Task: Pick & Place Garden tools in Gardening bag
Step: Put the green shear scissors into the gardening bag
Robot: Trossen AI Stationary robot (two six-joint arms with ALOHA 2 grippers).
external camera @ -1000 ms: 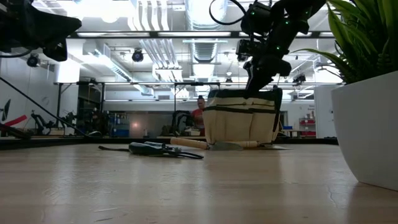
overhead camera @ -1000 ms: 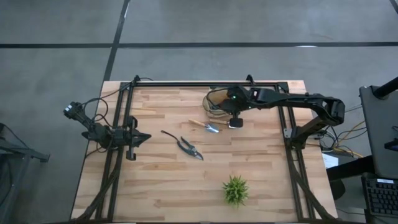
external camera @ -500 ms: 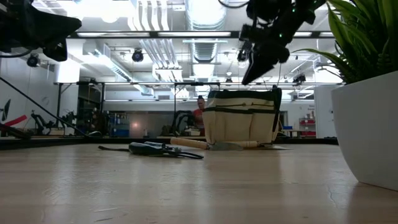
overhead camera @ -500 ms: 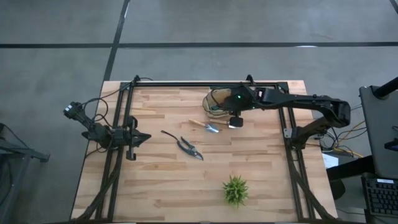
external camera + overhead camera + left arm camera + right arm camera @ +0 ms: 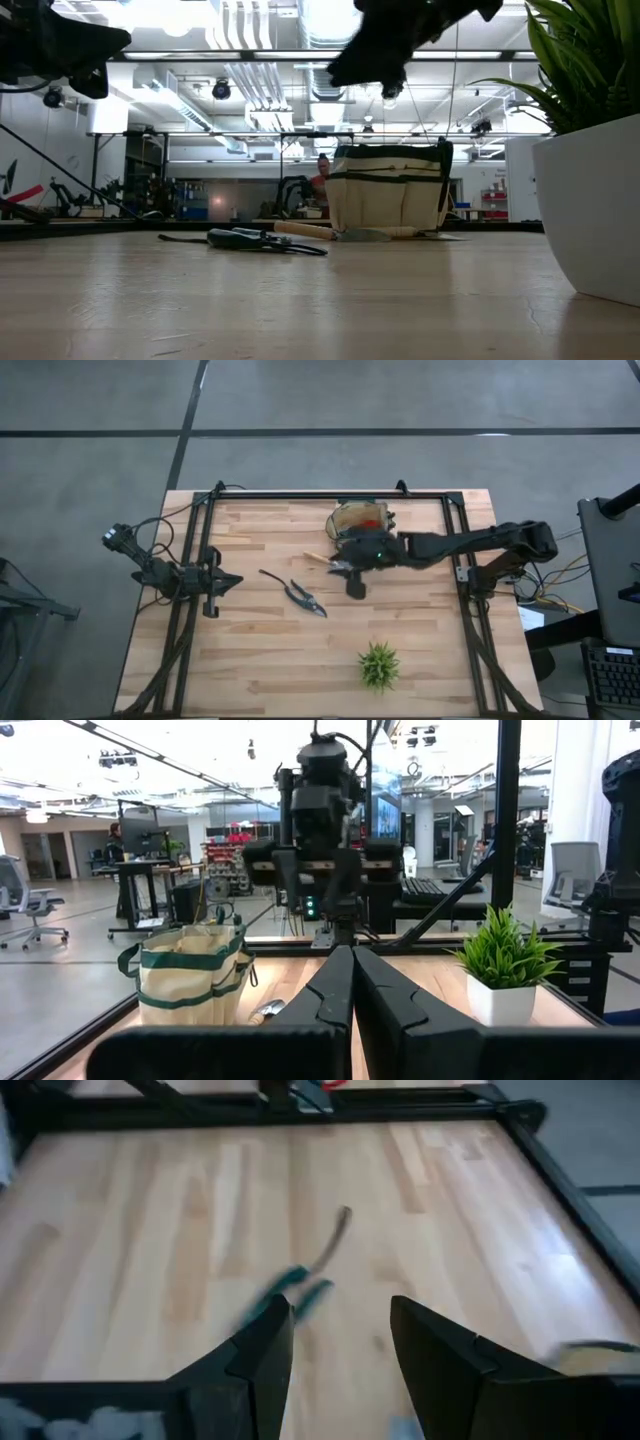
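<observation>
Right pincer [image 5: 353, 584] fingers apart, empty, hovering by trowel [image 5: 328, 561] nr gardening bag [image 5: 360, 518]; no readable labels.

in the high view the right arm covers most of the wooden-handled trowel [image 5: 318, 557], and the contents of the gardening bag [image 5: 358, 518] are too small to tell. in the low view the right gripper [image 5: 375, 62] is only a dark silhouette against the ceiling lights, and the plant pot [image 5: 588, 210] is cut off by the frame edge. in the right wrist view the pruning shears [image 5: 300, 1280] are motion-blurred.
</observation>
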